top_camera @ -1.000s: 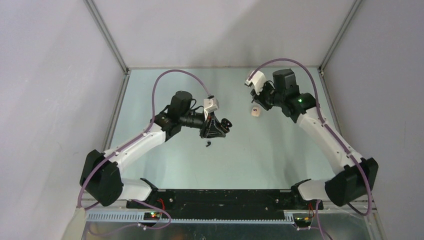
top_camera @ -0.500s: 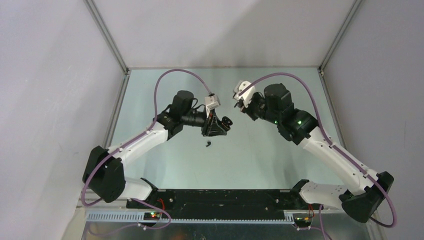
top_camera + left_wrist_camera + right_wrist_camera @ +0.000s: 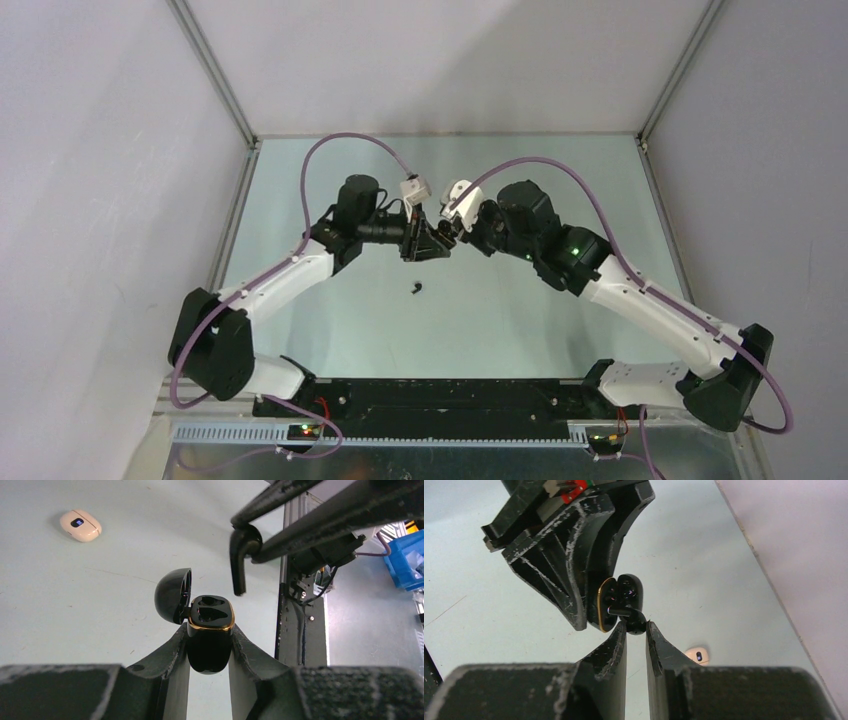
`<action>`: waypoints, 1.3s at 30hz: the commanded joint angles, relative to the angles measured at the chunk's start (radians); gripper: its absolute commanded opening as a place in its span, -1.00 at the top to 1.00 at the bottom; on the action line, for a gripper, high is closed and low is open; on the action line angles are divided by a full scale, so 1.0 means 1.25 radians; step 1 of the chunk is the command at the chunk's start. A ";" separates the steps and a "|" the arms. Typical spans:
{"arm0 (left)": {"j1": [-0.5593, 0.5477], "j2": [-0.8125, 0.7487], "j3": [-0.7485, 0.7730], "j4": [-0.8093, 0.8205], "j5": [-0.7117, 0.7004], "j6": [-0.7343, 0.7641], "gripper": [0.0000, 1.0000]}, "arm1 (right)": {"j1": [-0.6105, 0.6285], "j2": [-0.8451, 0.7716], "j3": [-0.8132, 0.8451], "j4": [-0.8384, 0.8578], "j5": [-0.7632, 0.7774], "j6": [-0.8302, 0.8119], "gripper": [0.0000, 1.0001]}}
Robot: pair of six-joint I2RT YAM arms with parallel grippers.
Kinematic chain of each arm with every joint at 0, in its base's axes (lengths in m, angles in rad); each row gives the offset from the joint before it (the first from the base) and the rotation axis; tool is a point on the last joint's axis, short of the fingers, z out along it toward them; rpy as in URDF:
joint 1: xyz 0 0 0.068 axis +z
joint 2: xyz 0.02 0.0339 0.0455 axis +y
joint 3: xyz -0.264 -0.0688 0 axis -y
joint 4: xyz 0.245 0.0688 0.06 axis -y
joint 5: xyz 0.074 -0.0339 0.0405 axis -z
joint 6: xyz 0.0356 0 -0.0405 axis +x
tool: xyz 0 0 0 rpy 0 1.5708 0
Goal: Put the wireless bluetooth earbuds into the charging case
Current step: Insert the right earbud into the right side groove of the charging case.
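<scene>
Now left fingers (image 3: 167, 660) squeeze the open black case (image 3: 210, 645); right fingers (image 3: 616, 650) pinch, I think, a black earbud (image 3: 635, 625) just at its holes.

Left gripper (image 3: 430, 244), right gripper (image 3: 457, 231) nose to nose mid-frame, charging case (image 3: 210, 632) between; passing room across table (image 3: 520, 320) below, one loose earbud (image 3: 417, 290) there.

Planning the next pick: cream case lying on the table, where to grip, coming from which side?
Probably from straight above, pinching the cream case across its narrow width at mid-length. It lies flat and closed, display up, a rounded oval: the long sides give the shortest span; the curved ends would likely slip.
</scene>
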 commanded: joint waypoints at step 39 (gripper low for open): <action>0.016 0.006 -0.022 0.082 0.057 -0.059 1.00 | 0.055 0.049 0.003 0.045 0.038 0.047 1.00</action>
